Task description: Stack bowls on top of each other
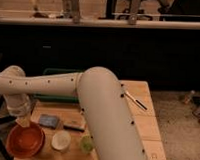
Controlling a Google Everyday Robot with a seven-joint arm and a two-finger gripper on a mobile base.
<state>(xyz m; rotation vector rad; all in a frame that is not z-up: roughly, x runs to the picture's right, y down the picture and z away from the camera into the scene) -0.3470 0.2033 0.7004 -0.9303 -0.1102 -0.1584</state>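
The large orange-red bowl (25,139) is held in the air over the front left corner of the wooden table (144,121). I see no separate dark maroon bowl; it is hidden or out of view. My gripper (23,121) hangs from the white arm's wrist (18,105), holding the far rim of the orange-red bowl. The arm's thick link (109,120) crosses the middle of the view and hides much of the table.
A small cream cup (61,140) and a green apple (86,144) stand right of the bowl. A blue packet (49,121) and a dark flat object (74,126) lie behind them. A green tray (52,97) sits at the back. A pen (135,100) lies far right.
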